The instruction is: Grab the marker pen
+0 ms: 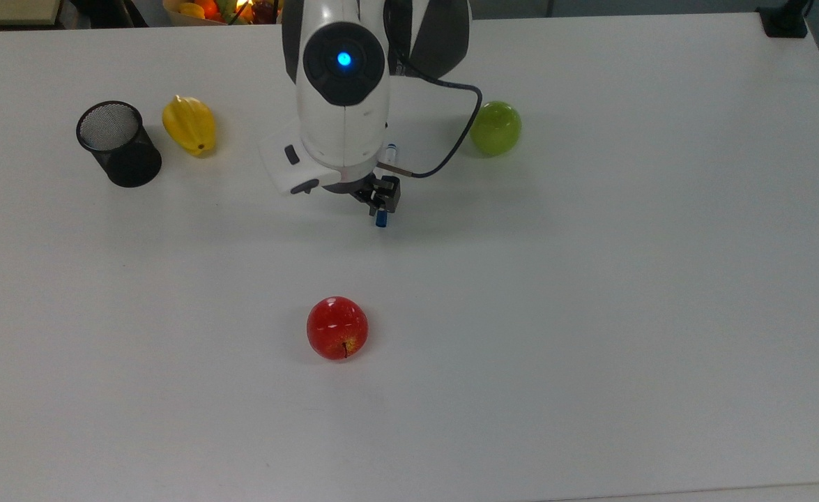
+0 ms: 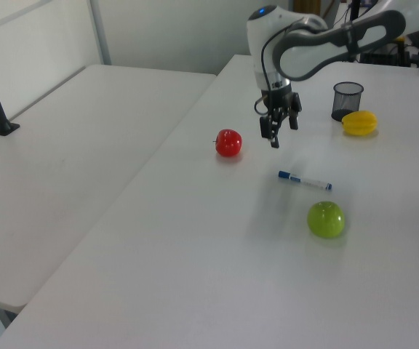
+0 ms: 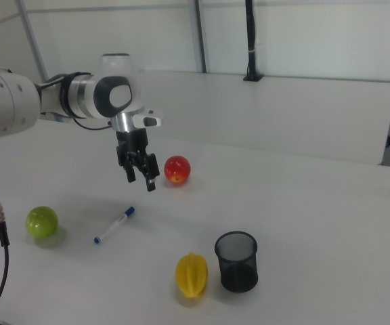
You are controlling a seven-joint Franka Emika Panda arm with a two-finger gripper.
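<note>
The marker pen [image 2: 304,179] lies flat on the white table, white-barrelled with a blue cap. In the top view its blue cap [image 1: 381,219] pokes out below the arm. In the right view the marker pen [image 3: 114,225] lies between the green apple and the red apple. My gripper [image 2: 273,135] hangs above the table near the pen's capped end, open, with nothing between its fingers. From the right view, the gripper [image 3: 141,181] is clearly raised off the pen, its fingers spread. In the top view the gripper [image 1: 380,195] sits right over the pen.
A red apple [image 1: 337,328] sits toward the top view's bottom centre. A green apple [image 1: 495,127] lies to the top view's right of the arm. A yellow starfruit [image 1: 189,125] and a black mesh cup [image 1: 118,143] stand at the top view's left.
</note>
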